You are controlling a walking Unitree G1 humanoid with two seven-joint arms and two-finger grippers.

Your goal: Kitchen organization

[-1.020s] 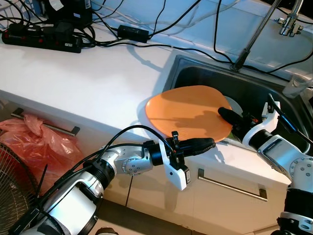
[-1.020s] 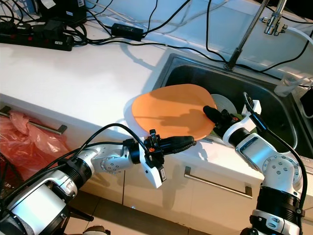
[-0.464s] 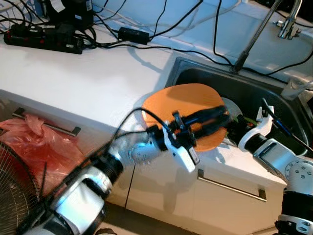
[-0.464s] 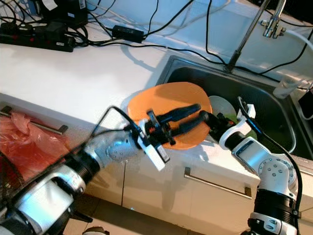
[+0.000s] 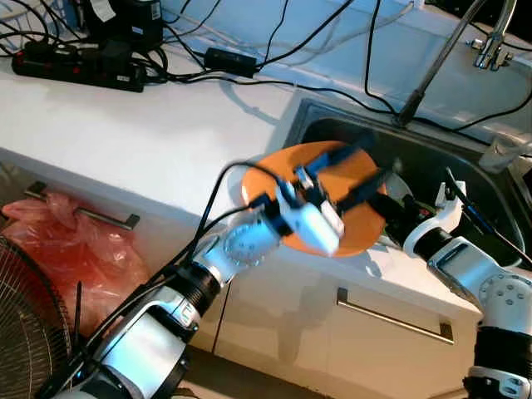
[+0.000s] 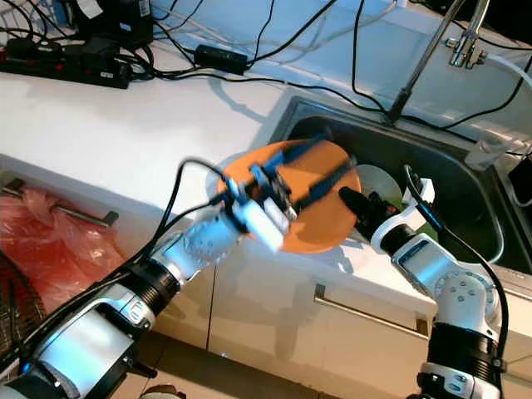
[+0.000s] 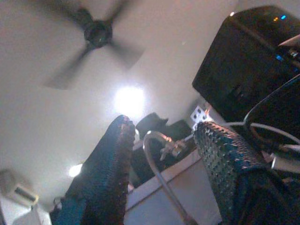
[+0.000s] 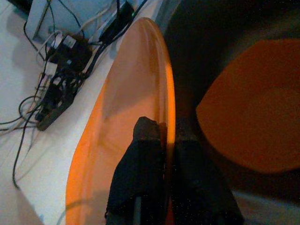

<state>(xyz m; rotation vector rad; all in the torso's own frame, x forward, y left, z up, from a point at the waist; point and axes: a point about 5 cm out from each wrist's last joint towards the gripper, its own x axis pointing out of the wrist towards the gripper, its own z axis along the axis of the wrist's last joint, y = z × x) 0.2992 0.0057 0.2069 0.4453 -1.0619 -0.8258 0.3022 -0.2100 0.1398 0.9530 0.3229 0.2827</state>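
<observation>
Right tool (image 8: 166,140) pinches the rim of the orange plate (image 5: 349,224), one finger on each face, as I see it from the wrist. That plate sits tilted at the near left corner of the sink (image 5: 432,150), overlapping the white tabletop (image 5: 150,141) edge. My left tool (image 5: 353,166) hangs blurred above the plate with fingers spread, nothing between them. Its grip is already on the right side, so I judge the right arm should carry it.
</observation>
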